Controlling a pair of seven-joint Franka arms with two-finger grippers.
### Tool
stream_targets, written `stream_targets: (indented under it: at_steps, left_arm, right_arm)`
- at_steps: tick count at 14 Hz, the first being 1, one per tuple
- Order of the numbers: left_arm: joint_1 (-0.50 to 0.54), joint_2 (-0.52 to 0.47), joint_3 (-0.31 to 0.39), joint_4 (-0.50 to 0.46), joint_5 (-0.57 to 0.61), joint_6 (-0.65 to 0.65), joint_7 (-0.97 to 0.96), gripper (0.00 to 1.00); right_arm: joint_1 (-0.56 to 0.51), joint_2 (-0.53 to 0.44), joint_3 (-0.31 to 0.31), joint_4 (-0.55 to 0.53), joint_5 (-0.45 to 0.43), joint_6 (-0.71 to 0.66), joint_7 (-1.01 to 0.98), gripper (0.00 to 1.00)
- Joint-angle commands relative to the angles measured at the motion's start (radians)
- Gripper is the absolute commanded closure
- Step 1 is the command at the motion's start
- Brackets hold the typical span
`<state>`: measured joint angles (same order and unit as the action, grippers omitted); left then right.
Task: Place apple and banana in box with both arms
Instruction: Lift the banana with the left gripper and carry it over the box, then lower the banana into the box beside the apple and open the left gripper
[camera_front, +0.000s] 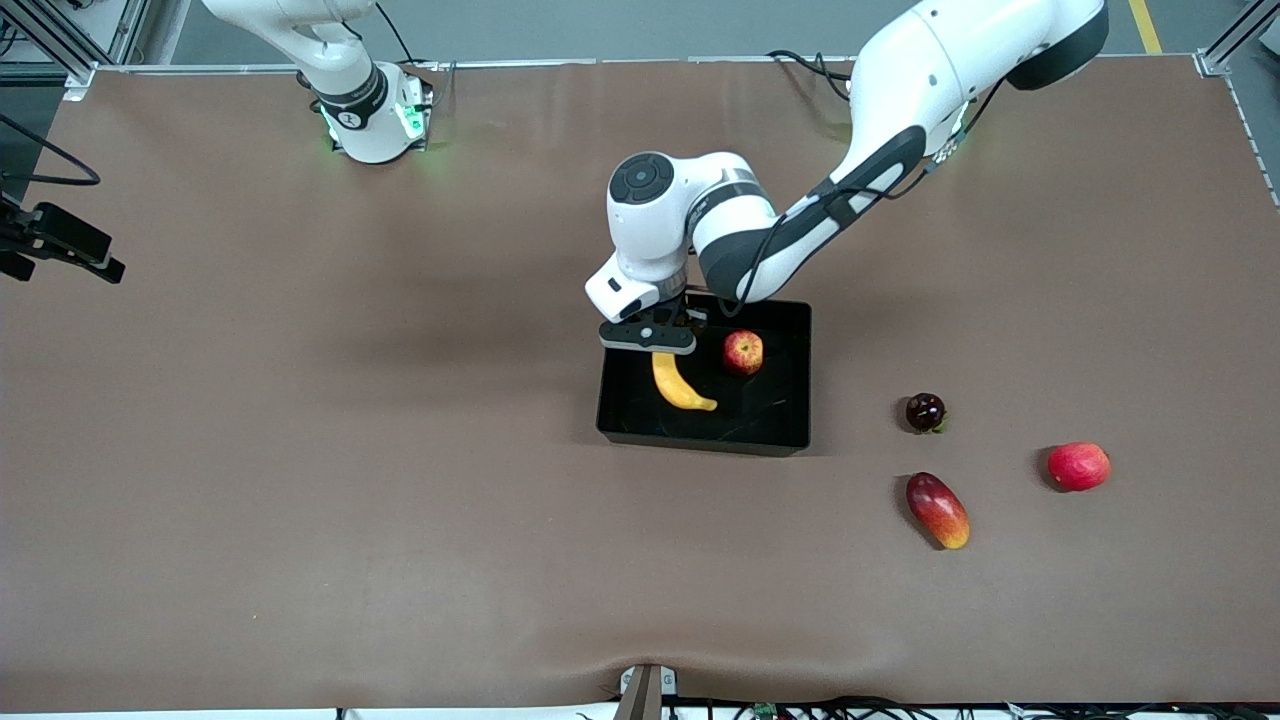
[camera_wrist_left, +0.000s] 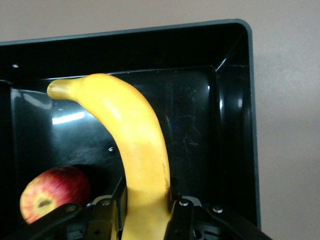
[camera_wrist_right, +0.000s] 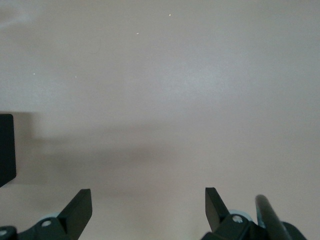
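1. While the brown table (camera_front: 300, 450) carries several fruits, the job concerns only the black box (camera_front: 780, 440) near its middle, and that box holds nearly everything it should.
2. Reaching in from its base, the left arm (camera_front: 900, 110) puts the left gripper (camera_front: 655, 345) over the end of the box toward the robots, its fingers (camera_wrist_left: 182, 217) pinched on one end of the banana (camera_front: 680, 385). That fruit runs down inside the box; I can't quite tell whether its free tip rests on the floor or hangs just above.
3. Off at its own end of the table, the right arm (camera_front: 340, 70) waits; its wrist view shows the right gripper (camera_wrist_right: 147, 207) spread wide over bare table with nothing between its fingers.
4. Already in the box, the apple (camera_front: 743, 352) sits beside the banana, toward the left arm's end, so that half looks done.
5. What seems left is letting the banana go and lifting clear.
6. Outside the box, the mango (camera_front: 938, 510), the plain red fruit (camera_front: 1079, 466) and the small dark fruit (camera_front: 925, 411) lie untouched.
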<state>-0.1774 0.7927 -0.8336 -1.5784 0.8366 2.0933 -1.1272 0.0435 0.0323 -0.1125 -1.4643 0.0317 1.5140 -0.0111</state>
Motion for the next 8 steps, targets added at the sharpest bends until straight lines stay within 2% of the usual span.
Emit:
stream_targets:
  at_steps: [1, 6, 8]
  left_arm:
    - [0.001, 0.031, 0.007, 0.015, 0.068, 0.046, -0.032, 1.00]
    - [-0.068, 0.046, 0.112, 0.017, 0.068, 0.160, -0.034, 1.00]
    - [-0.079, 0.059, 0.133, 0.017, 0.065, 0.181, -0.034, 1.00]
  right_arm:
    - [-0.013, 0.001, 0.010, 0.013, -0.006, -0.012, 0.010, 0.00]
    - [-0.022, 0.001, 0.010, 0.012, -0.004, -0.012, 0.010, 0.00]
    - [-0.027, 0.001, 0.010, 0.012, -0.001, -0.014, 0.010, 0.00]
